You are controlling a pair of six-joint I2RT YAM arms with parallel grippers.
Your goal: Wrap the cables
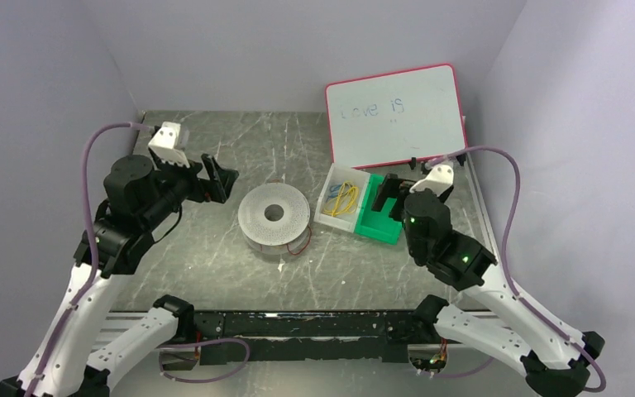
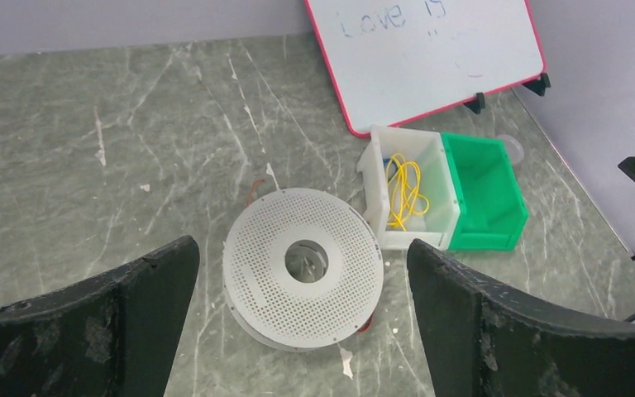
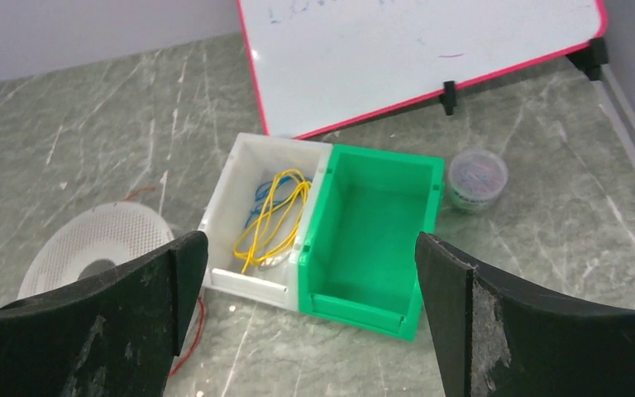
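Note:
The white perforated spool [image 1: 274, 212] lies flat mid-table. The thin orange-red cable [image 1: 302, 246] peeks out from under its near right rim, and a short arc shows at its far side [image 1: 274, 178]. In the left wrist view the spool [image 2: 303, 265] lies below the jaws, with cable at its far left [image 2: 255, 188]. In the right wrist view cable [image 3: 192, 327] curves beside the spool [image 3: 91, 248]. My left gripper [image 1: 219, 178] is open and empty, above and left of the spool. My right gripper [image 1: 389, 194] is open and empty above the green bin.
A white bin [image 1: 336, 225] holding yellow and blue wire loops [image 1: 343, 198] adjoins a green bin [image 1: 378, 227] right of the spool. A red-framed whiteboard [image 1: 397, 116] stands behind them. A small round container [image 3: 477, 178] sits right of the green bin.

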